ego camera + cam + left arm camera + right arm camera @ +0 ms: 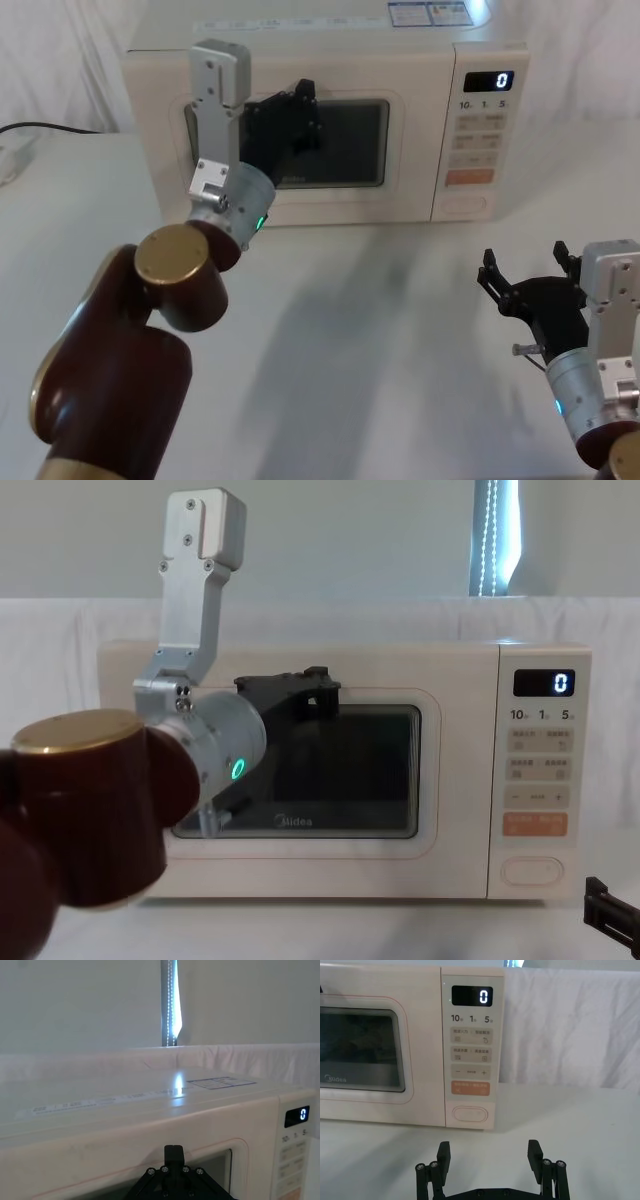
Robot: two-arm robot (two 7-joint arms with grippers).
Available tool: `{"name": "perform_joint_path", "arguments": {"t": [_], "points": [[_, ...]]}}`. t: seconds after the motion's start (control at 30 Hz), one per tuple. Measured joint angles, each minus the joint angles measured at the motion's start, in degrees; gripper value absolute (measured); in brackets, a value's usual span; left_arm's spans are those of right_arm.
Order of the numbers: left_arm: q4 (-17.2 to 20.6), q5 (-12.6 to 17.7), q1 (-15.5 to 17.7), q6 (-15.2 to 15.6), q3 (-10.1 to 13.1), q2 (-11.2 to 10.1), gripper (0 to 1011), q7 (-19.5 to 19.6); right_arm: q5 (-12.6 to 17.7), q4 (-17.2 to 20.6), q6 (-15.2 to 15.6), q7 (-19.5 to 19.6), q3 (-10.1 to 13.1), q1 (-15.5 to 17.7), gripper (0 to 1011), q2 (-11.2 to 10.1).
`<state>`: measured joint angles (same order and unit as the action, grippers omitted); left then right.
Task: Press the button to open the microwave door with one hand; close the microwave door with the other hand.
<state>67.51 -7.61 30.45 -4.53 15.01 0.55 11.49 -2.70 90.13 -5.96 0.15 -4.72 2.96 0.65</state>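
Left gripper (305,105) at the shut microwave door (405,160), right gripper (530,278) low over the desk (360,330).

The door sits flush with the cream microwave, its dark window facing the robot. The left gripper is held against the upper part of that window; whether its fingers are open or closed I cannot tell. The right gripper hovers well in front of the control panel, fingers (443,1152) spread apart and holding nothing. The button (469,1114) lies at the bottom of the panel, under the orange key (470,1088); the display (471,996) reads 0.

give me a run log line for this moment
door: shut | left gripper: at door window | right gripper: open, on table side facing button | button: unpressed
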Motion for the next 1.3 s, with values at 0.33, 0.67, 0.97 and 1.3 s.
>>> {"name": "perform_joint_path", "arguments": {"t": [0.33, 0.67, 0.97, 1.3], "points": [[6.8, -1.9, -5.5, 1.5, -0.4, -1.8, 0, 0.6, 0.0, 0.0, 0.0, 0.0, 0.0, 0.0, 1002, 0.0], [13.2, -3.8, -11.3, 2.6, -1.6, -4.0, 0, 0.4, 0.0, 0.0, 0.0, 0.0, 0.0, 0.0, 1002, 0.0], [18.7, -4.6, -18.0, 2.2, -3.5, -6.2, 0, -1.1, 0.0, 0.0, 0.0, 0.0, 0.0, 0.0, 1002, 0.0], [21.5, -5.7, -24.3, 0.0, -6.0, -8.0, 0, -1.4, 0.0, 0.0, 0.0, 0.0, 0.0, 0.0, 1002, 0.0]]}}
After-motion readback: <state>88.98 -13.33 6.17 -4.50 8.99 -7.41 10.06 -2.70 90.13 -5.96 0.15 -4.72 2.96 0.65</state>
